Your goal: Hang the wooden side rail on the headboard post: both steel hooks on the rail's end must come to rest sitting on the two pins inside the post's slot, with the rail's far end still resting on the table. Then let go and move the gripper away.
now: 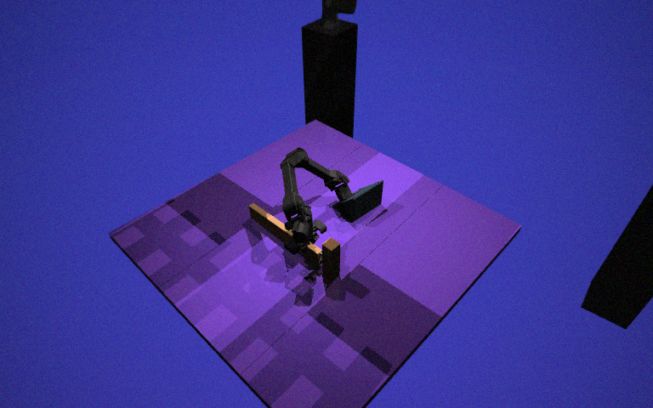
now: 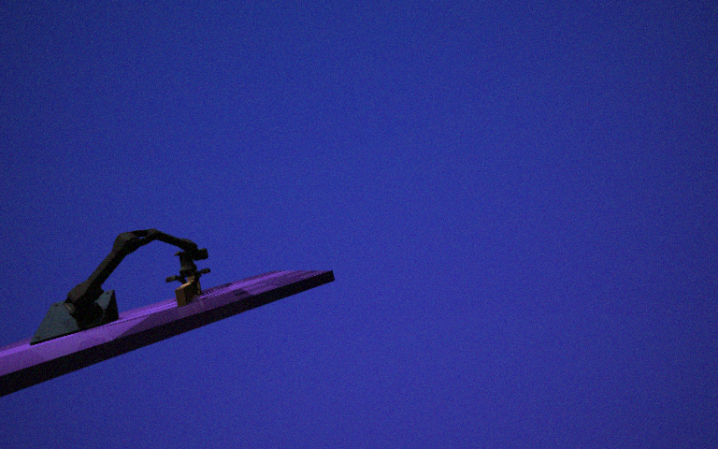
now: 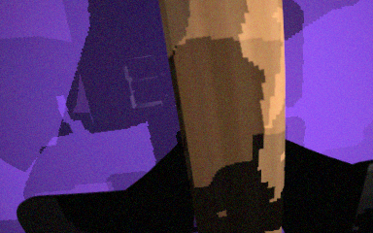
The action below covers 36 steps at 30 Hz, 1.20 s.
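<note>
so the claw (image 1: 303,244) (image 2: 188,282) (image 3: 221,141) is clamped on the wooden rail (image 1: 271,221) (image 3: 224,107), fingers on both sides of it. one end of the rail is right by the upright post (image 1: 331,261), over the purple table (image 1: 394,243) (image 2: 144,325) (image 3: 344,87). can't tell if the hooks are sitting on the pins, too small and dark from here.

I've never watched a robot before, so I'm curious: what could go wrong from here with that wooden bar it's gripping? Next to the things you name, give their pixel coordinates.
The claw (image 1: 303,249) is shut on the rail (image 1: 268,221) (image 3: 227,112), whose near end is right by the post (image 1: 331,263). Being so close, the rail might knock the post if it swings sideways. The hooks are too small to make out, so I can't tell whether they are seated; if they aren't, opening the claw now could let that end drop.
</note>
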{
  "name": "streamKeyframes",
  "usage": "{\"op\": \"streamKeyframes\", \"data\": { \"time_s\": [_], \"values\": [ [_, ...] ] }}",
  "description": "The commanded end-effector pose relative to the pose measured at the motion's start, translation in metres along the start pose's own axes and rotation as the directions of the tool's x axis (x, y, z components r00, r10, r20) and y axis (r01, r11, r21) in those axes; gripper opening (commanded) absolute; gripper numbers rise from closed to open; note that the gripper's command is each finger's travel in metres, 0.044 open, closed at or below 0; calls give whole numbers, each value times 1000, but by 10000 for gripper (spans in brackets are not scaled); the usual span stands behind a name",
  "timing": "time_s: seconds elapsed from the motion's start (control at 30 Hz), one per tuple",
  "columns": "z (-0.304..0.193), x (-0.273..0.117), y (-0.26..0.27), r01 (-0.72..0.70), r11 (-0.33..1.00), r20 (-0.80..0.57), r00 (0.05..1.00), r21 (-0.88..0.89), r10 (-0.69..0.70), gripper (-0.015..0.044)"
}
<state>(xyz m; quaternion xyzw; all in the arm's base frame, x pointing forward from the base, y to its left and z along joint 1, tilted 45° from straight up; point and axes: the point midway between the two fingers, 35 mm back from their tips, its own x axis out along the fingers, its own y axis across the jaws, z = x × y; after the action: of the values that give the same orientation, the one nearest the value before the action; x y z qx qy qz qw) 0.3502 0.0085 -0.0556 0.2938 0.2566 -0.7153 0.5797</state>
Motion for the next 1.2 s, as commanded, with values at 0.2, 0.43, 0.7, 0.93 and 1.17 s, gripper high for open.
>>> {"op": "streamKeyframes", "data": {
  "time_s": [0.2,0.43,0.7,0.93,1.17],
  "values": [
    [-3,-1,-1,-3,1000,-3,1000,2,3,0],
    [-4,-1,0,-3,1000,-3,1000,2,3,0],
    [-4,-1,1,-3,1000,-3,1000,2,3,0],
    [-5,-2,1,-3,1000,-3,1000,2,3,0],
    [-6,-2,0,-3,1000,-3,1000,2,3,0]
  ]
}}
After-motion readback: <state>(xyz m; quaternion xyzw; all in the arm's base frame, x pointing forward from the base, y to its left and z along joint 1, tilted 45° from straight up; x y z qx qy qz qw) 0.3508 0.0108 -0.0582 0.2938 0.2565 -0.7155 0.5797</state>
